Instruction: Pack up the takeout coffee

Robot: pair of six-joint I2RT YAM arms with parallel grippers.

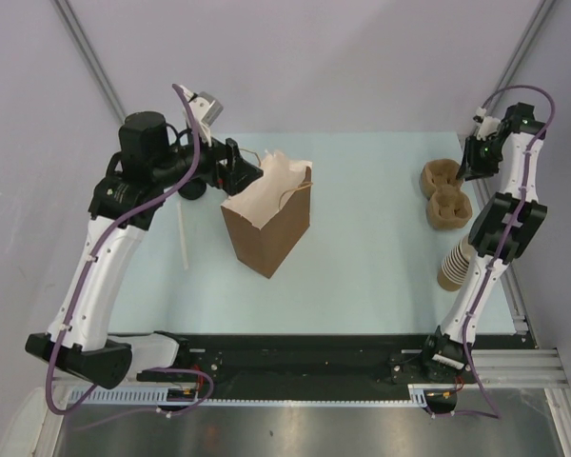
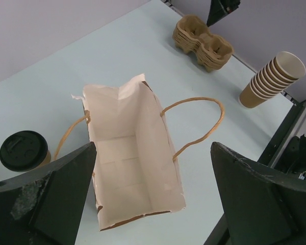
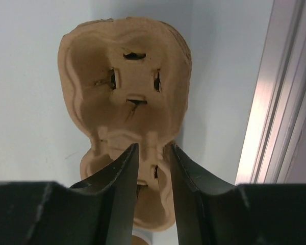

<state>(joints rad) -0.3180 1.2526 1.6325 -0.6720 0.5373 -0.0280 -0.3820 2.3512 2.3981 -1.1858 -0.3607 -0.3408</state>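
My left hand [image 2: 153,148] hangs wide open over the mouth of the paper bag [image 2: 122,153]. The takeout coffee [image 2: 23,150] stands upright just beside one finger, outside the bag. My right hand [image 3: 152,153], half closed, hovers above the pulp carrier; it does not pinch it yet.

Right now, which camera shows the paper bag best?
The left wrist view: it looks straight into the open paper bag, showing it empty. The top view shows mostly its outside; the right wrist view misses it.
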